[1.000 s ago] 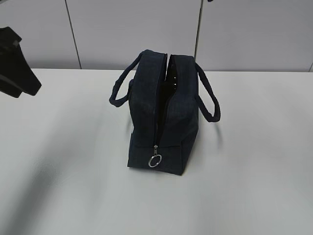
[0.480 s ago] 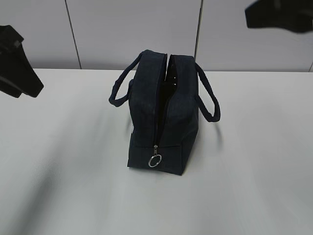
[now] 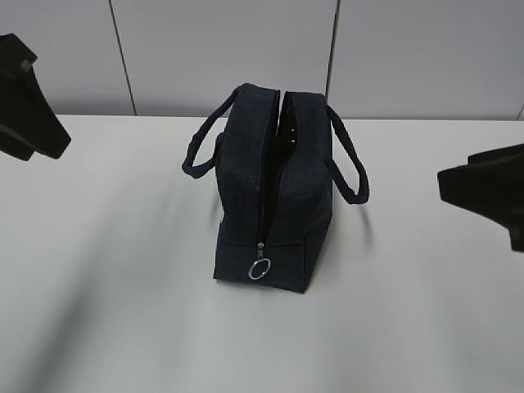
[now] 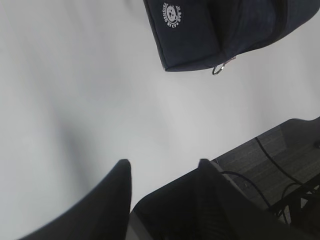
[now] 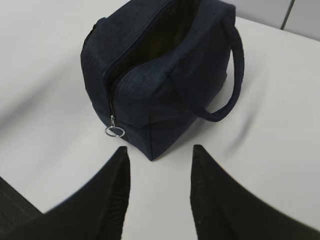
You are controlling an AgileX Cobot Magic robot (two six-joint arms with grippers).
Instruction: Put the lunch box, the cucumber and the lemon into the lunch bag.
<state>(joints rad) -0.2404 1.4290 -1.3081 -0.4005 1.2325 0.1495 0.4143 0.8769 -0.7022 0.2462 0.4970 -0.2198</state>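
The dark navy lunch bag stands upright mid-table, its top zipper drawn apart and the metal ring pull hanging at the near end. It also shows in the left wrist view as the lunch bag and in the right wrist view as the lunch bag, whose inside is dark. My left gripper hovers far left of the bag; the left gripper is open and empty. My right gripper hangs to the right; the right gripper is open and empty, well clear of the bag. Lunch box, cucumber and lemon are out of view.
The white table spreads round the bag, with pale wall panels behind it. Its near edge shows in the left wrist view, with dark floor and cables beyond. The bag's two loop handles stick out sideways.
My right gripper has come down from the upper right of the exterior view to the right edge, level with the bag. The left gripper has barely shifted. The bag has not moved.
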